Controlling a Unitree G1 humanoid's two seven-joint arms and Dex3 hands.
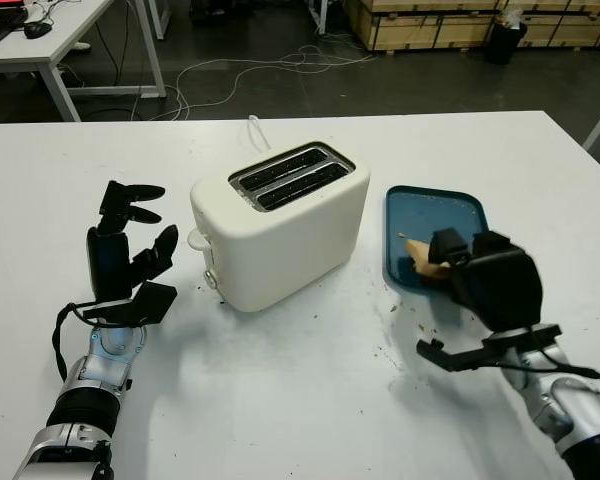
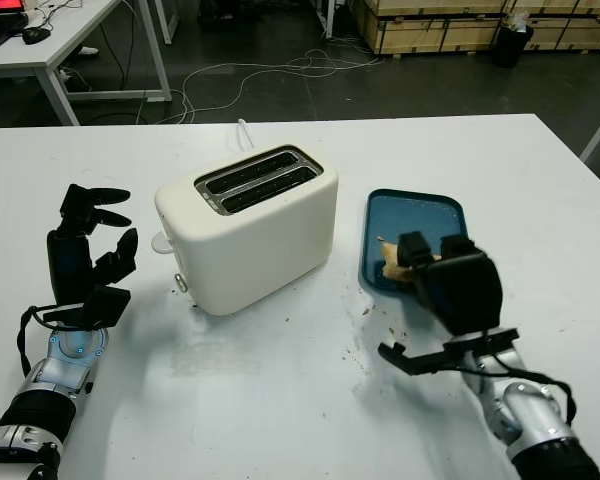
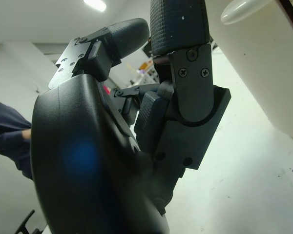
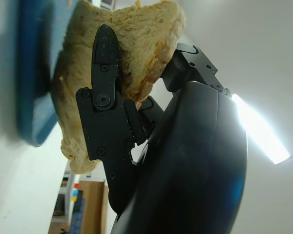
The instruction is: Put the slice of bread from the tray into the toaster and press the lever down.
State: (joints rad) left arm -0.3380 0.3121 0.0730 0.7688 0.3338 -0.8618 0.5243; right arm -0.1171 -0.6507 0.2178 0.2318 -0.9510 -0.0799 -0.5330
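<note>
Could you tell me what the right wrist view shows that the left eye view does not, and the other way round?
Right wrist view: a close look at the grasp. The right hand's fingers press against the slice of bread, with the tray's blue edge just beyond it.

Left eye view: the white toaster with both slots empty, the left hand open beside it, crumbs on the table, and desks and cables on the floor behind.

Both: the right hand shut on the bread over the tray.

Dark floor [image 1: 280, 40], white cables [image 1: 230, 75]
</note>
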